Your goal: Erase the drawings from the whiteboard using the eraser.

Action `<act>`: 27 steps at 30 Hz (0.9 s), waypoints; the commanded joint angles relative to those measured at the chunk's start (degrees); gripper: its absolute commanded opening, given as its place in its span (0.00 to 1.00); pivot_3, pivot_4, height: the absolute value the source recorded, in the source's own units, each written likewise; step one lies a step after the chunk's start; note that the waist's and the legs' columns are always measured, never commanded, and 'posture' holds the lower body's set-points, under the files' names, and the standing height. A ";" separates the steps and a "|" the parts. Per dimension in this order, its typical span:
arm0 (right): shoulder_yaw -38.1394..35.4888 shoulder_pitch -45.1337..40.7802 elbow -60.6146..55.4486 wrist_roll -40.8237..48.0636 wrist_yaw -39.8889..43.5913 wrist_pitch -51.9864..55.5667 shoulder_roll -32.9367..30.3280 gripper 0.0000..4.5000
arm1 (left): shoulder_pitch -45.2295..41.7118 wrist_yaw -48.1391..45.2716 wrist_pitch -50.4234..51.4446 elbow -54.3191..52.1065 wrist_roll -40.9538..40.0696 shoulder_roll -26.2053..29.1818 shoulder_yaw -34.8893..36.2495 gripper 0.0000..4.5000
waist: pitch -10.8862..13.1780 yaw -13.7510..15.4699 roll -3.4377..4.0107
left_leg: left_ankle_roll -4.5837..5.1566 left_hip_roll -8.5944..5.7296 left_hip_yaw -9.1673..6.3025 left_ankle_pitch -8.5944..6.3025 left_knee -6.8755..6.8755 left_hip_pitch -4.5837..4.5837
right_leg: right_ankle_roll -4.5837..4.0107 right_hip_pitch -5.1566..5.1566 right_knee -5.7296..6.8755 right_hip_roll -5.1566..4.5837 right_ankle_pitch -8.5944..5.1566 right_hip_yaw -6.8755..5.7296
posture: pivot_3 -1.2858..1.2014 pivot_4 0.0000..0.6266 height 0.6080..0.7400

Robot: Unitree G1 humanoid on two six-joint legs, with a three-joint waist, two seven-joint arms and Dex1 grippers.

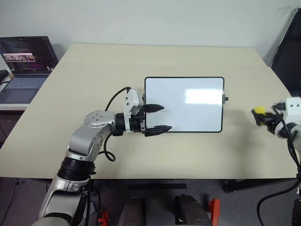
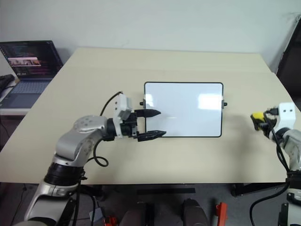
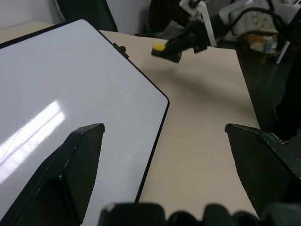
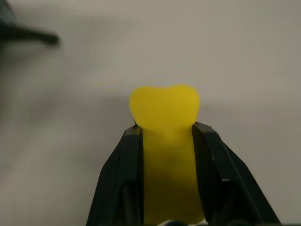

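Observation:
The whiteboard point(image 1: 188, 106) lies flat in the middle of the table, its face plain white with a glare patch. No drawings are in view. My left gripper point(image 1: 157, 119) is open at the board's left edge, one finger over the white face and the other at the near left corner. The left wrist view looks between the two spread fingers point(image 3: 80, 155) across the board point(image 3: 70, 103). Right of the board, over bare table, my right gripper point(image 1: 262, 116) is shut on the yellow eraser point(image 1: 258, 111). In the right wrist view the eraser point(image 4: 164, 113) sticks out past the closed fingers.
The beige table point(image 1: 141, 61) has bare room all around the board. An open laptop point(image 1: 26, 61) stands on a side desk at the far left. A dark upright object point(image 1: 289, 52) stands off the table's right back corner.

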 commanded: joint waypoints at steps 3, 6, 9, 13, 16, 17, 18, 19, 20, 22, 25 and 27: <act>0.37 -1.72 2.07 -1.15 -0.24 1.47 -1.44 0.24 | -0.77 -0.30 -0.60 -1.21 -0.17 0.25 0.50 1.00 | 0.01 -0.45 0.03 | 0.00 0.01 -0.04 0.00 0.00 0.02 | 0.09 0.00 0.03 0.03 -0.05 -0.02 | 0.52 0.24 1.00; 1.00 -2.67 4.33 -1.92 -0.13 0.61 -1.49 0.24 | -0.40 -0.12 -0.27 -1.73 -0.28 0.69 0.85 1.00 | 0.01 -0.48 0.03 | 0.00 0.01 -0.04 0.00 0.02 0.02 | 0.28 0.01 0.03 0.04 -0.09 -0.02 | 0.52 0.24 1.00; 1.91 -3.59 5.56 -2.46 0.88 0.08 -1.60 0.40 | -0.09 0.13 -0.02 -2.08 -0.45 1.38 1.42 1.00 | 0.01 -0.62 0.03 | 0.00 0.00 -0.03 0.00 0.04 0.02 | 0.33 0.03 0.03 0.04 -0.07 -0.01 | 0.52 0.24 1.00; 1.64 -5.47 7.76 -3.00 0.56 -0.67 -2.05 0.68 | 0.19 0.90 0.01 -2.16 -0.50 2.54 2.83 1.00 | 0.01 -0.65 0.03 | 0.00 0.00 -0.03 0.01 0.04 0.02 | 0.33 0.03 0.03 0.04 -0.06 -0.01 | 0.52 0.24 1.00; 1.04 -5.99 6.83 -2.40 1.51 -0.27 -2.89 0.93 | 0.01 2.69 -0.70 -1.83 -0.44 3.33 5.20 1.00 | 0.01 -0.73 0.04 | 0.00 0.00 -0.04 0.01 0.03 0.02 | 0.31 0.03 0.02 0.04 -0.04 -0.01 | 0.52 0.24 1.00; 0.76 -6.05 5.68 -2.04 1.87 -0.03 -3.29 1.00 | -0.24 4.12 -0.99 -1.81 -0.57 3.34 6.76 1.00 | 0.02 -0.72 0.04 | 0.00 0.01 -0.05 0.01 0.03 0.01 | 0.30 0.03 0.02 0.04 -0.04 -0.02 | 0.52 0.24 1.00; 0.51 -6.08 4.48 -1.75 2.16 0.06 -3.64 1.00 | -0.45 5.46 -1.17 -1.91 -0.84 3.35 8.44 1.00 | 0.02 -0.73 0.04 | 0.00 0.01 -0.05 0.01 0.03 0.01 | 0.30 0.03 0.02 0.03 -0.04 -0.02 | 0.52 0.24 1.00; 0.19 -6.20 3.15 -1.49 2.26 -0.02 -3.89 1.00 | -0.65 6.94 -1.44 -2.00 -1.15 3.33 10.39 1.00 | 0.02 -0.76 0.04 | 0.00 0.01 -0.04 0.01 0.03 0.01 | 0.30 0.03 0.02 0.03 -0.04 -0.01 | 0.52 0.24 1.00; -0.45 -6.51 1.81 -1.05 1.89 -0.36 -3.68 1.00 | -0.84 8.66 -1.59 -1.84 -1.38 3.32 12.44 1.00 | 0.02 -0.82 0.05 | 0.00 0.01 -0.04 0.00 0.03 0.01 | 0.31 0.03 0.02 0.03 -0.04 -0.01 | 0.52 0.24 1.00; -2.56 -8.29 -0.55 0.49 -0.46 -2.00 -1.40 1.00 | -1.27 13.16 -2.21 -0.48 -1.66 3.09 17.49 1.00 | 0.02 -1.04 0.05 | 0.00 0.02 -0.05 0.01 0.03 0.03 | 0.31 0.03 0.04 0.04 -0.05 -0.02 | 0.52 0.24 1.00; -1.96 -9.49 -1.11 -0.76 -5.11 -12.26 6.12 1.00 | -1.94 22.90 -5.57 5.27 2.75 1.49 21.43 1.00 | 0.01 -1.31 0.03 | 0.00 0.06 -0.05 0.01 0.03 0.15 | 0.31 0.10 0.09 0.08 -0.04 -0.01 | 0.52 0.24 1.00; -1.39 -9.50 0.86 -1.47 -6.58 -17.01 9.95 1.00 | -2.93 29.05 -8.60 9.60 7.25 0.20 21.06 1.00 | 0.00 -1.12 0.01 | 0.00 0.09 -0.07 0.01 0.03 0.25 | 0.31 0.19 0.11 0.11 -0.03 -0.02 | 0.52 0.24 1.00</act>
